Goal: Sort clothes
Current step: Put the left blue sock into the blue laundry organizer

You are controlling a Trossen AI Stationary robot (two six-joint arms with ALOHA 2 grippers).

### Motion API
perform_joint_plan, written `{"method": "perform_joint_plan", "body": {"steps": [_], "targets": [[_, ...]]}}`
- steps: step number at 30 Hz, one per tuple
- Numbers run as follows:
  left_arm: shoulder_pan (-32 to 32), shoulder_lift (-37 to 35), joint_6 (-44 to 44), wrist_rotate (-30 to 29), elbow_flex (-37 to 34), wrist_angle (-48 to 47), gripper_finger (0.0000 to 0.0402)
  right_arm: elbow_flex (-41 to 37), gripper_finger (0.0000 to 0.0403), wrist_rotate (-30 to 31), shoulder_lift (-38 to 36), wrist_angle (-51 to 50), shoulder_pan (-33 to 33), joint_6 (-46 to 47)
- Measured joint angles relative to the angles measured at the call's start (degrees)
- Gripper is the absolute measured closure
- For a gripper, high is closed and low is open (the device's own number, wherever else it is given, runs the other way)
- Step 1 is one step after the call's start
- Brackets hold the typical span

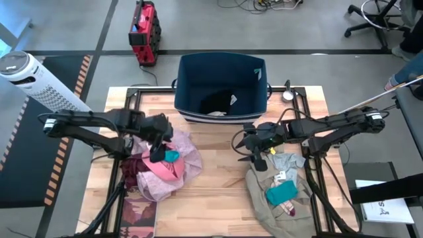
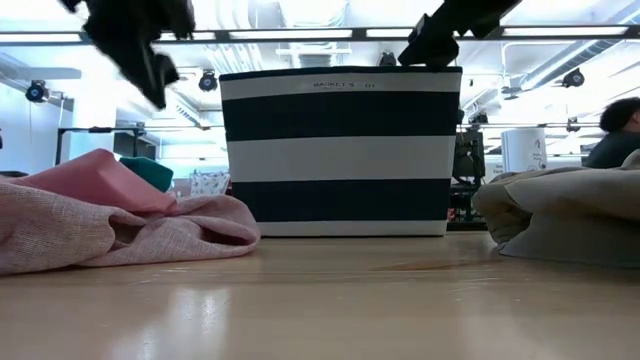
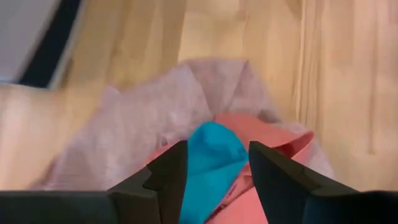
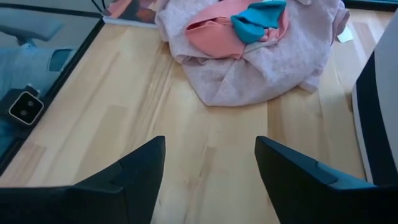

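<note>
On the table's left lies a pile: a large lilac-pink garment [image 1: 188, 153] with a coral pink piece [image 1: 168, 170], a small teal piece [image 1: 172, 157] on top and a maroon piece [image 1: 132, 169] at its left. My left gripper [image 1: 158, 152] hangs open above this pile, and in its wrist view the teal piece [image 3: 211, 163] shows between its fingers [image 3: 217, 149]. In the low view it [image 2: 150, 62] is well clear of the pile. My right gripper [image 1: 255, 158] is open and empty over bare wood [image 4: 210, 143]. A beige-khaki garment [image 1: 268, 198] lies at the right, with a teal piece [image 1: 282, 192] and a grey piece [image 1: 285, 160] on it.
A navy bin [image 1: 221, 61] stands at the table's far middle with a black piece [image 1: 217, 102] inside. A reddish-brown book [image 1: 139, 218] lies at the near left corner. Bare wood [image 1: 218, 192] lies between the two piles. A person [image 2: 615, 130] shows in the room at the right.
</note>
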Motion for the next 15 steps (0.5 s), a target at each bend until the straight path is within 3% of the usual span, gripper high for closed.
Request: {"method": "perform_joint_plan", "body": {"steps": [6,15], "targets": [[-2.4,-0.2,-3.3,3.9,-8.7,6.6,0.0208,0.0,0.0165,0.1,0.0,0.7,1.0,1.1],[-3.9,0.6,-5.4,3.9,-16.4,15.5,0.0163,0.0,0.0164,0.5,0.0,0.7,1.8,1.9]]}}
